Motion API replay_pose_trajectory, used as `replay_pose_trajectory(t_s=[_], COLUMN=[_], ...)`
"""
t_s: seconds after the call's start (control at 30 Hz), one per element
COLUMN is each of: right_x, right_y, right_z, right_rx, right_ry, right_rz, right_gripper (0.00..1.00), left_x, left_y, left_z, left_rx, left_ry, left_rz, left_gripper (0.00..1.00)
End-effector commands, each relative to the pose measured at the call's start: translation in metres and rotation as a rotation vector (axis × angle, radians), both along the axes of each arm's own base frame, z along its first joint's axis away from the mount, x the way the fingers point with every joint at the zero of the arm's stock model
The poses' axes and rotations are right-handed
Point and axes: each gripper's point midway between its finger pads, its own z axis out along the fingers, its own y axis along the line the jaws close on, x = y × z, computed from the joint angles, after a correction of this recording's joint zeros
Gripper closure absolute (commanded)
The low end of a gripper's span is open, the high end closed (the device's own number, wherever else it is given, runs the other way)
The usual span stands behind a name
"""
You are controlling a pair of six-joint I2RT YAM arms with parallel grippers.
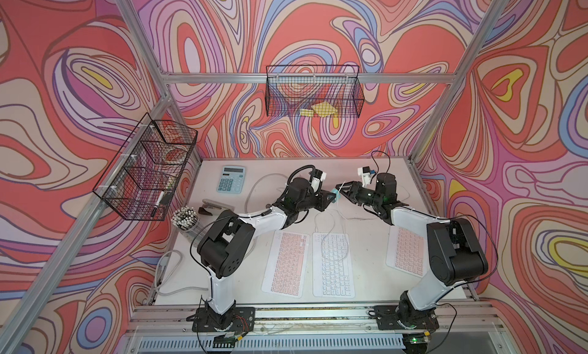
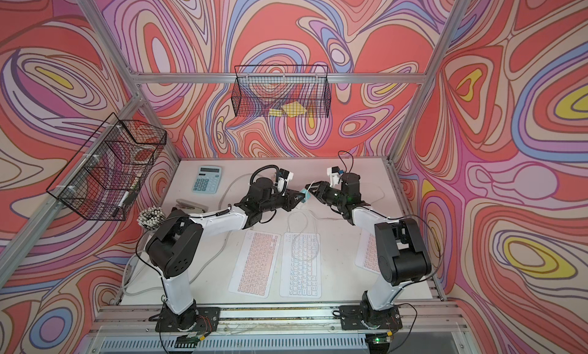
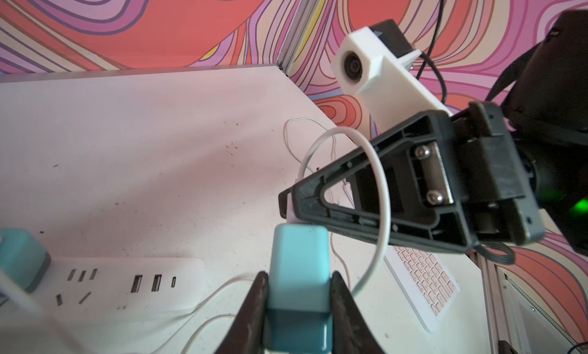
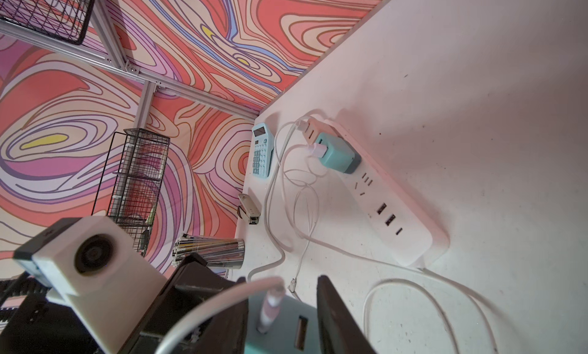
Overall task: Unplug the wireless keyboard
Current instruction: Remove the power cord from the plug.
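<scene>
My left gripper (image 3: 300, 279) is shut on a teal charger block (image 3: 299, 266) and holds it above the table, as both top views show (image 1: 339, 199) (image 2: 306, 196). A white cable (image 3: 378, 183) is plugged into the block's face by a pale plug (image 4: 270, 304). My right gripper (image 4: 283, 282) faces the block with its jaws open on either side of that plug; a gap shows beside it. The thin cable trails down over the middle white keyboard (image 1: 332, 266). Which keyboard is the wireless one I cannot tell.
A white power strip (image 4: 391, 218) lies at the back with a second teal charger (image 4: 337, 155) plugged in. Pink keyboards (image 1: 286, 263) (image 1: 405, 257) flank the white one. A calculator (image 1: 231, 179), stapler (image 1: 214, 206), pen cup (image 1: 186, 220) and wire baskets (image 1: 146, 171) (image 1: 313, 94) are on the left and back.
</scene>
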Motion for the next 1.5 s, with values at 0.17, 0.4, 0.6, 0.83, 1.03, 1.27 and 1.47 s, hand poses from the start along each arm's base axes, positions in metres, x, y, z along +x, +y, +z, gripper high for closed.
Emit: replay_pose_trajectory(t_s=[0.17, 0.4, 0.6, 0.83, 1.03, 1.27, 1.47], right_x=[0.006, 0.010, 0.015, 0.029, 0.042, 0.050, 0.046], right_y=[0.008, 0.007, 0.000, -0.032, -0.056, -0.066, -0.094], right_z=[0.001, -0.015, -0.020, -0.037, -0.047, -0.054, -0.047], right_rx=[0.034, 0.041, 0.046, 0.070, 0.001, -0.054, -0.311], right_ry=[0.005, 0.077, 0.125, 0.181, 0.199, 0.179, 0.096], right_rz=[-0.004, -0.025, -0.092, -0.223, -0.330, -0.347, -0.346], right_gripper=[0.76, 0.89, 0.95, 0.98, 0.98, 0.96, 0.94], left_x=[-0.003, -0.005, -0.009, -0.018, -0.021, -0.015, -0.003], left_y=[-0.005, -0.002, 0.001, 0.007, 0.009, 0.008, -0.003], left_z=[0.027, 0.030, 0.029, 0.029, 0.022, 0.010, 0.007], left_rx=[-0.028, -0.033, -0.020, -0.023, -0.007, 0.017, 0.043], left_ry=[-0.075, -0.100, -0.145, -0.193, -0.167, -0.104, -0.029], left_rz=[-0.016, -0.008, 0.005, 0.018, 0.020, 0.036, 0.038], left_gripper=[1.00, 1.00, 1.00, 1.00, 1.00, 1.00, 1.00])
